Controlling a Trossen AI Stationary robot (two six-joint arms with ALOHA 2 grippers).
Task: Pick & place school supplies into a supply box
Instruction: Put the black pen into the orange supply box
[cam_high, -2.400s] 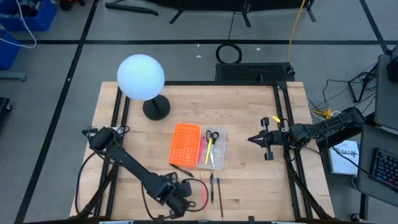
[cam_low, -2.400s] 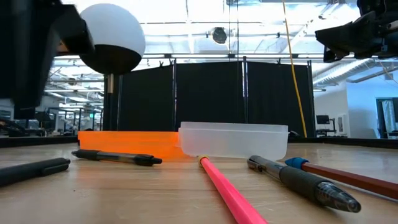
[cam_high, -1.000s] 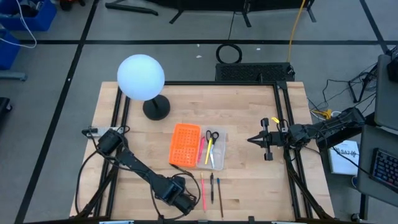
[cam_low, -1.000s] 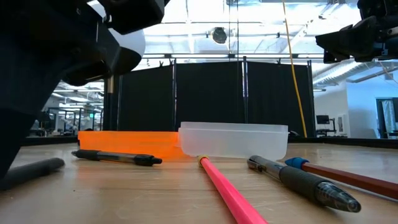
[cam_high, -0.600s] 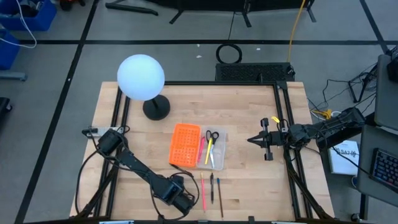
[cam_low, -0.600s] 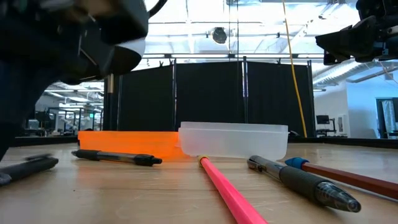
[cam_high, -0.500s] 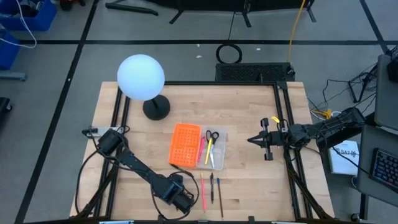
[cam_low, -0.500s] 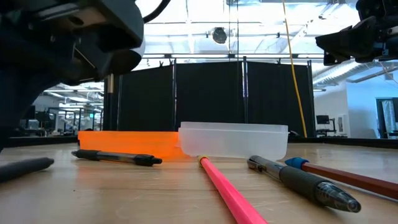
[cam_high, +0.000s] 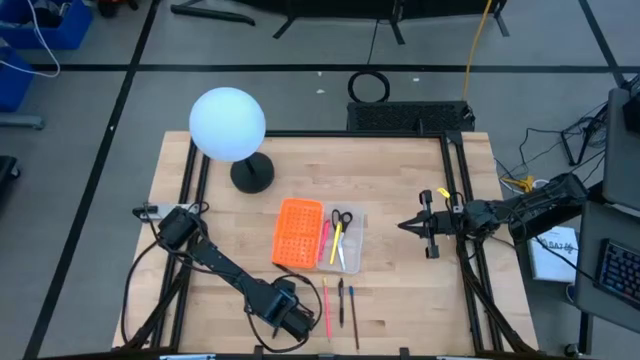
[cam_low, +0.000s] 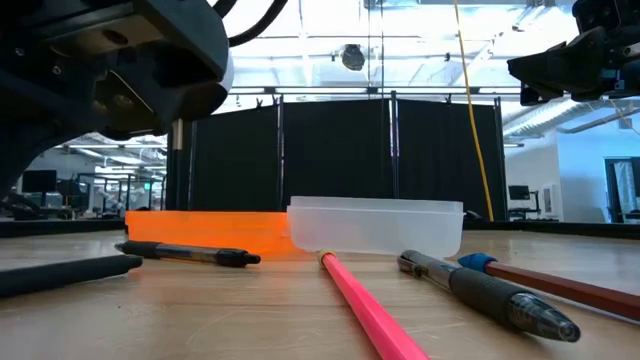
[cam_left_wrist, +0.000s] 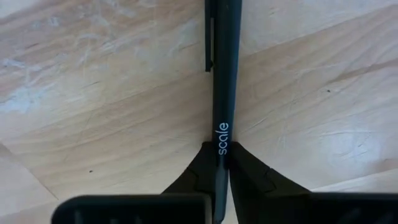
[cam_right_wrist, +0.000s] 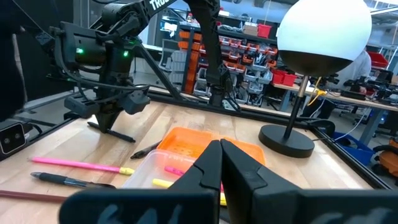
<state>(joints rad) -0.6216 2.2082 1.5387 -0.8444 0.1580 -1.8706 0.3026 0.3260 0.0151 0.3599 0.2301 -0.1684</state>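
Pickup step is what's in hand here, judging by the high view: the left gripper (cam_high: 296, 322) is set low at the near edge of the table (cam_high: 400, 200), just beside the pink pencil (cam_high: 325, 306) and two dark pens (cam_high: 340, 300). The supply box (cam_high: 318, 238) is lying open a bit farther in, orange half on one side, clear half on the other, with scissors (cam_high: 342, 217) and a yellow pencil (cam_high: 336, 243) already inside. The right gripper (cam_high: 424, 229) is parked well off to the side, out of it.

Low view: a black pen (cam_low: 65, 274) is seen under the big dark bulk of the left arm, lying flat or very nearly so. The box (cam_low: 375, 225) sits behind the loose pens.

Left wrist view: the pen (cam_left_wrist: 225, 74) is pinched between the two fingertips (cam_left_wrist: 199, 171), which are clamped on its barrel close to the printed end, with most of its length sticking out ahead over the wood.

Right wrist view: the right fingers (cam_right_wrist: 208, 163) are pressed together on nothing, pointed toward the box (cam_right_wrist: 180, 152).

Next move probably calls for a clean lift, then a carry over to the clear half, with the pen kept level so it doesn't swing in that end-heavy grip.
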